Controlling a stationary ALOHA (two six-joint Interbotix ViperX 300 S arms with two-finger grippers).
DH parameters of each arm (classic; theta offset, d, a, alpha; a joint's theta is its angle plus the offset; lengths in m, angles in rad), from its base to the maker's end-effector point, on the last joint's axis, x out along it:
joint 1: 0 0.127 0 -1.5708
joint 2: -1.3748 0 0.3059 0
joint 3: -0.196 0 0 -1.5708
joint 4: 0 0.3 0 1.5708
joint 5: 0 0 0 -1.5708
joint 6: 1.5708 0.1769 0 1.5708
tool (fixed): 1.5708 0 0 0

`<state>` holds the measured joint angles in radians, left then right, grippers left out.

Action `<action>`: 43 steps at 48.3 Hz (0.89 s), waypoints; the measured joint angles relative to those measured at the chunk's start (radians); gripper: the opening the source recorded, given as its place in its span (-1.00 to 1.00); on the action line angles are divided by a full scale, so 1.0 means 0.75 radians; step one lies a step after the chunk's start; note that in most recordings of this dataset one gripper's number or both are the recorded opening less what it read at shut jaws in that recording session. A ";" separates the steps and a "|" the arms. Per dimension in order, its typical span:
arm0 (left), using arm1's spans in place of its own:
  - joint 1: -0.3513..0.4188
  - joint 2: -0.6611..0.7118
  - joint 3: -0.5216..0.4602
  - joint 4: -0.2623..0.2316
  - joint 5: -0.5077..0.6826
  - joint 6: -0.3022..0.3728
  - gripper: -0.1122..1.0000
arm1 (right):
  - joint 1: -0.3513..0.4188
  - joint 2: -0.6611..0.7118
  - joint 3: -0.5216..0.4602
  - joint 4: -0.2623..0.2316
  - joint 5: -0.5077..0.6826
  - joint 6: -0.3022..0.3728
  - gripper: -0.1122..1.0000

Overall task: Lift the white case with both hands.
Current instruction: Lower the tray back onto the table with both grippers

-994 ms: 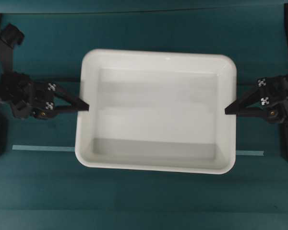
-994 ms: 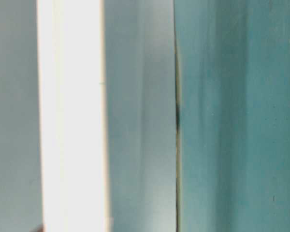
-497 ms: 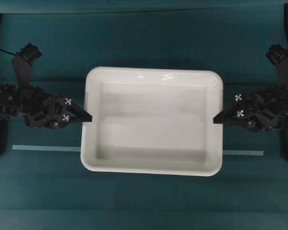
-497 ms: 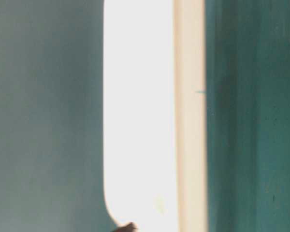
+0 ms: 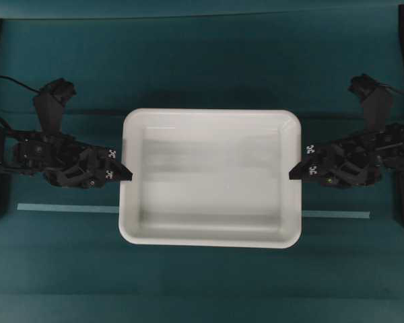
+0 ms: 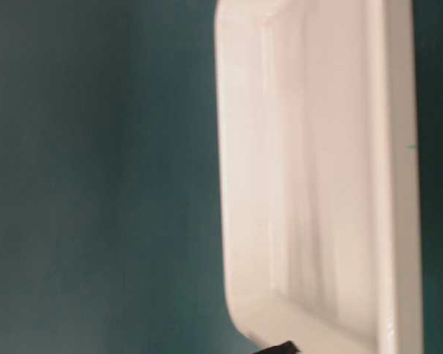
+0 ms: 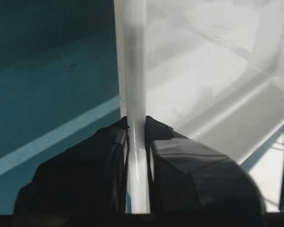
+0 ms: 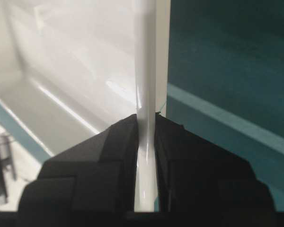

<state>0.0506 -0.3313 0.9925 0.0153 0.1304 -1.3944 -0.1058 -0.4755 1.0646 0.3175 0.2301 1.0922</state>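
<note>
The left gripper (image 5: pixel 126 176) and right gripper (image 5: pixel 293 171) each pinch the white case (image 5: pixel 211 176) (jaws clamped on opposite rims).

This looked like a robot test lab. A bare teal surface (image 5: pixel 202 60) was marked with one pale tape line (image 5: pixel 67 208) running just below the left claw (image 5: pixel 126 176) and right claw (image 5: pixel 293 172). Both cabled black arms carried small square tracking tags. Only a white tray (image 5: pixel 211 237) lay between the claws.
</note>
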 measured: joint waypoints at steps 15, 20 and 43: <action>-0.002 0.057 0.018 0.002 -0.006 -0.059 -0.68 | 0.000 0.102 -0.010 0.000 -0.006 -0.025 -0.61; -0.012 0.057 0.029 0.002 -0.008 -0.088 -0.68 | 0.000 0.108 -0.008 0.002 -0.008 -0.027 -0.61; -0.074 0.112 0.049 0.002 -0.014 -0.147 -0.68 | 0.057 0.176 -0.014 0.014 -0.016 -0.027 -0.61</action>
<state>-0.0046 -0.2470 1.0293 0.0169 0.1197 -1.5048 -0.0629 -0.3436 1.0538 0.3283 0.2178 1.0723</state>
